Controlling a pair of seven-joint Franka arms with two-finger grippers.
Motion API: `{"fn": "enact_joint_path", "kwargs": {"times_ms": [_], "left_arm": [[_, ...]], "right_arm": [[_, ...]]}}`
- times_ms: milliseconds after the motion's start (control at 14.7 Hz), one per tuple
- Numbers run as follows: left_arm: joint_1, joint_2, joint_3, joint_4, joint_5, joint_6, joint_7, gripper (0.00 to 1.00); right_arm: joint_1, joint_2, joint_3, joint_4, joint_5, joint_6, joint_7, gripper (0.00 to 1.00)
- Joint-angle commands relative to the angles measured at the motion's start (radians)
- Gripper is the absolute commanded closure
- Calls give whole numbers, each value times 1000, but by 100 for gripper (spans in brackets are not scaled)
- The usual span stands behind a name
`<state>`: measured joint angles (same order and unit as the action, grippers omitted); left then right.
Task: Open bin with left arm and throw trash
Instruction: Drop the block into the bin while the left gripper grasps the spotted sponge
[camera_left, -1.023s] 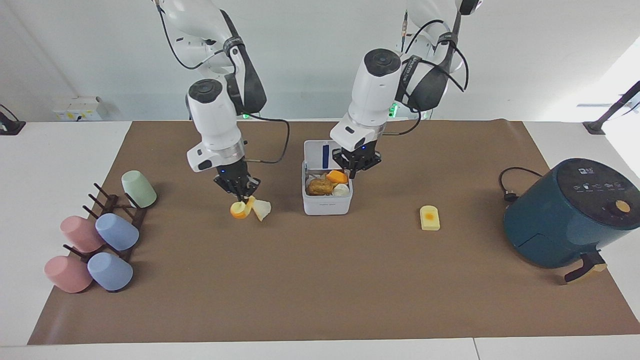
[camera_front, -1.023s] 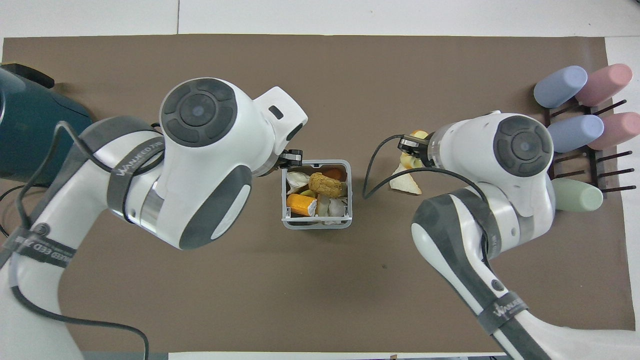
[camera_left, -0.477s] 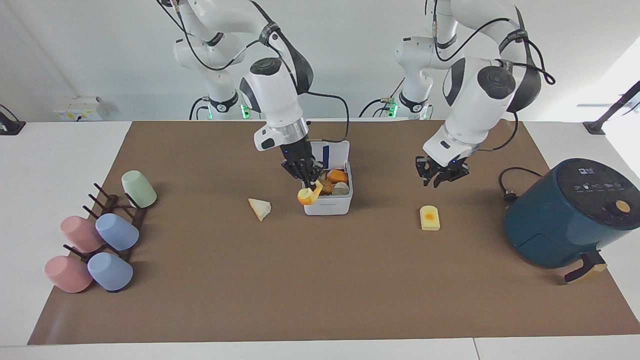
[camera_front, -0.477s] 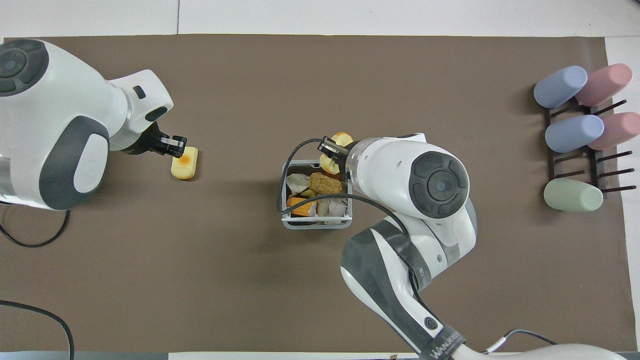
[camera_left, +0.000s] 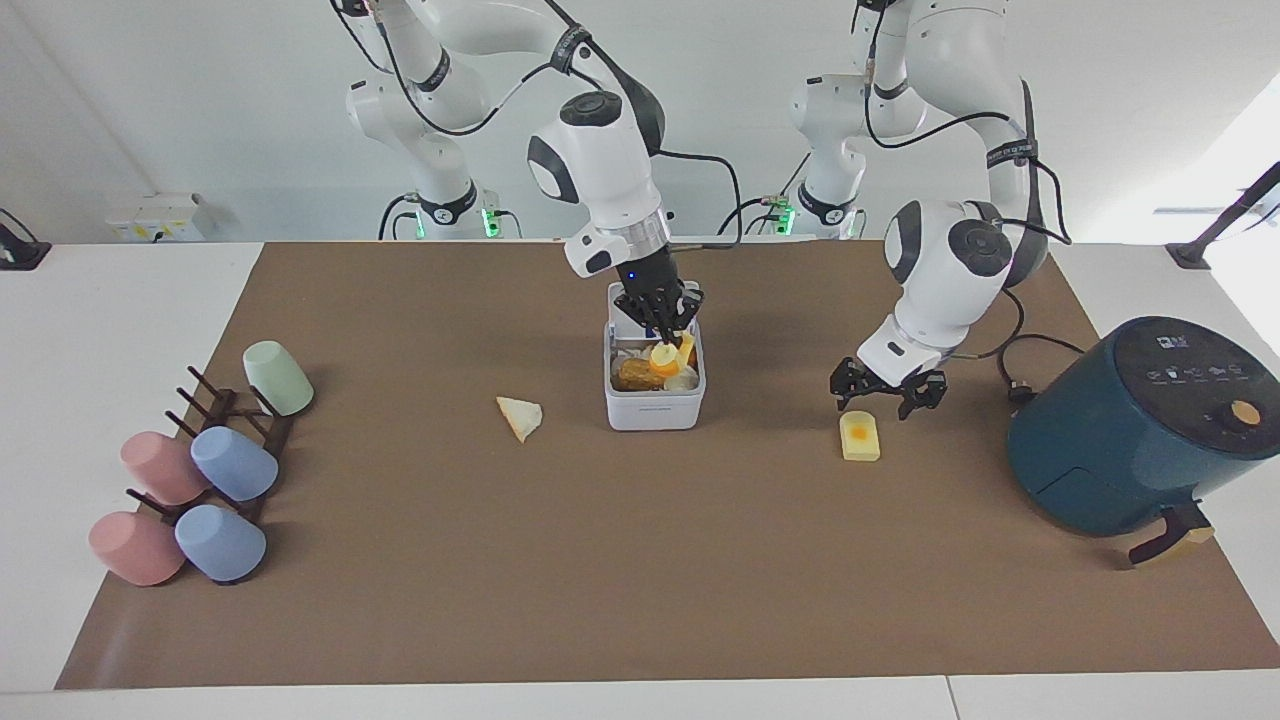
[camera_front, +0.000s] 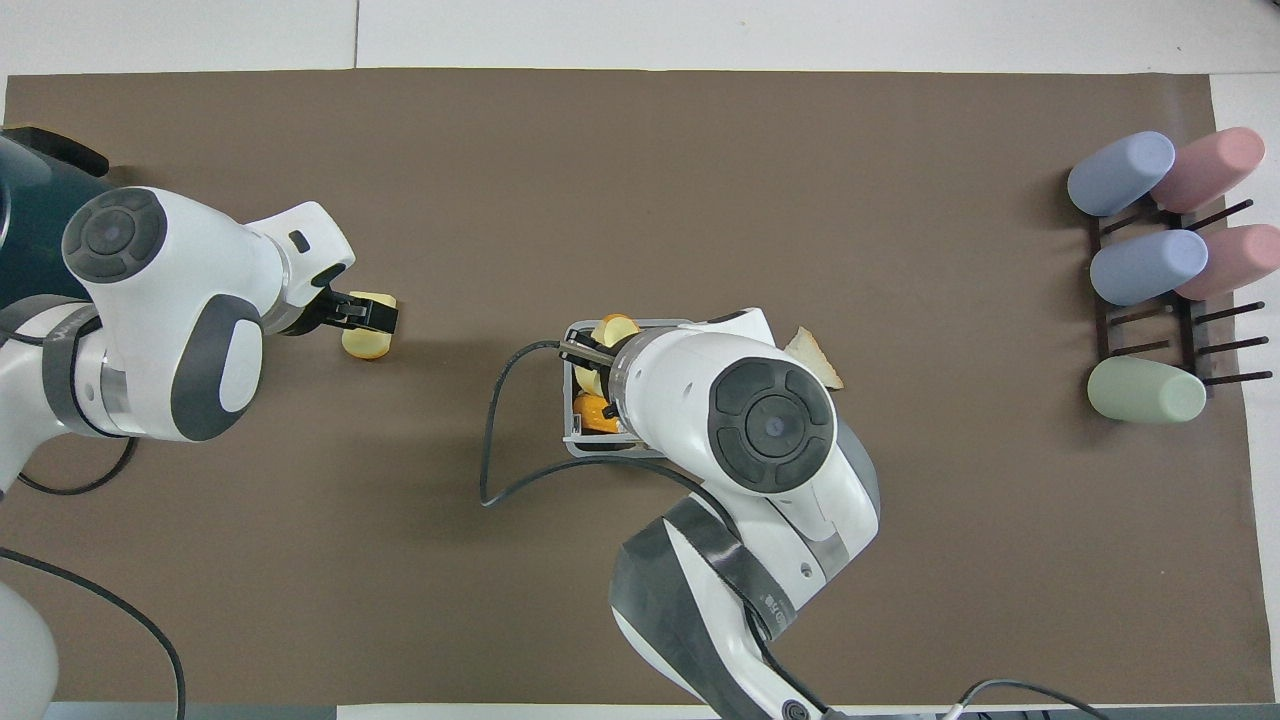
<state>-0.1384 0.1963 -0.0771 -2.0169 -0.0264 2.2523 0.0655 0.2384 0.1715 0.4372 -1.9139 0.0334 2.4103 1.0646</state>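
The white bin (camera_left: 655, 408) (camera_front: 572, 436) stands mid-mat with its lid up and food scraps inside. My right gripper (camera_left: 664, 336) (camera_front: 592, 352) hangs over the bin's opening, shut on a yellow-orange piece of trash (camera_left: 666, 356) (camera_front: 613, 328). A cream-white wedge (camera_left: 521, 416) (camera_front: 816, 358) lies on the mat beside the bin, toward the right arm's end. My left gripper (camera_left: 882, 393) (camera_front: 372, 317) is open, just above a pale yellow block with an orange spot (camera_left: 860, 438) (camera_front: 364, 344), not gripping it.
A dark-teal air fryer (camera_left: 1130, 430) (camera_front: 30, 230) with its cable (camera_left: 1020, 370) stands at the left arm's end. A dark rack with several pastel cups (camera_left: 200, 470) (camera_front: 1150, 270) sits at the right arm's end. Brown mat (camera_left: 640, 570) stretches farther from the robots.
My right gripper lifted the yellow-orange piece from beside the wedge and carried it over the bin. My left gripper left the bin, moved over the pale yellow block, lowered and opened.
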Motion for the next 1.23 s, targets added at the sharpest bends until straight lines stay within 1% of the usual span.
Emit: {"fn": "enact_joint_path", "kwargs": {"times_ms": [0,68,136,205,409,545,614,682,818,955,1023,1091,1159], "left_arm": [[10,41,-4,-11,-6,68,25,0],[10,58,-4,-11,-3,90,25,0],[10,72,-4,-11,12,102,26,0],[8,89,-4,-11,43,111,27,0],[3,107,-4,-11,56,124,25,0],[6,109,-4,-11,59,125,27,0],[8,109,-4,-11,59,130,27,2],[8,109,-4,-11,59,130,27,12],[10,110,-4,-11,59,130,28,38],[11,114,-4,-11,59,130,42,56],[11,114,-4,-11,59,130,49,63],[13,115,-4,-8,59,128,50,67],[13,115,-4,1,59,124,46,68]], "right_arm": [[-4,-9,5,6,8,-60,-14,100],[-4,-12,5,6,8,-72,-24,83],[-2,-15,5,6,7,-80,-35,13],[-1,-15,5,6,7,-82,-40,0],[-4,-11,5,21,0,-108,-44,0],[-10,-4,5,62,-9,-169,-55,0],[-14,-1,5,81,-10,-207,-84,0],[-19,-1,3,104,-10,-247,-115,0],[-25,-1,-6,137,-12,-310,-176,0],[-85,0,-8,145,-29,-332,-256,0],[-123,2,-8,144,-38,-336,-312,0],[-161,5,-8,136,-39,-326,-372,0],[-194,5,-8,122,-39,-313,-438,0]]}}
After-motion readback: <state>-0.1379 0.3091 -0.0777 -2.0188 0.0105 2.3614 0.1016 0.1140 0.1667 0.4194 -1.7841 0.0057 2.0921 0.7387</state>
